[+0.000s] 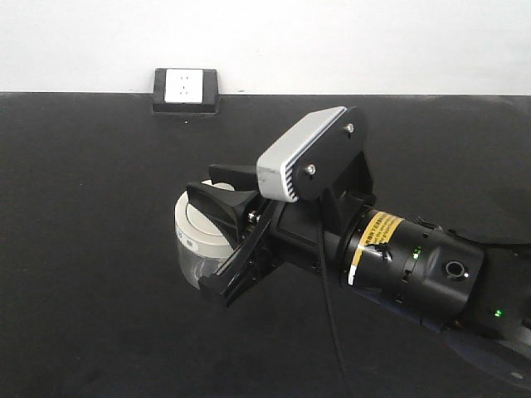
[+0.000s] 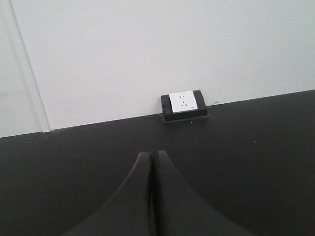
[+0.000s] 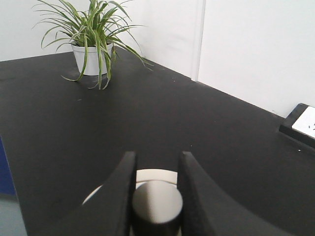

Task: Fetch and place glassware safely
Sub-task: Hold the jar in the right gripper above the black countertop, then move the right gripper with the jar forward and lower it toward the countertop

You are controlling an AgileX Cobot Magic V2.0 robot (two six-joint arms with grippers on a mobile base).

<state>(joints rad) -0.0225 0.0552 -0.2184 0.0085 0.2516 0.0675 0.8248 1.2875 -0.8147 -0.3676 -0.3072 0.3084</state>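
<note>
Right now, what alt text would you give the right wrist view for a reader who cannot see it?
The right claw grips the knob of the cream-lidded jar, close to the camera. Around it stretches a black table, with a potted plant at the far left, a white wall behind and a socket box at the right edge.

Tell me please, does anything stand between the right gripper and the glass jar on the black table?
Nothing visible does. The right gripper is at the glass jar: its jaws sit on either side of the knob on the lid, seemingly touching it.
</note>
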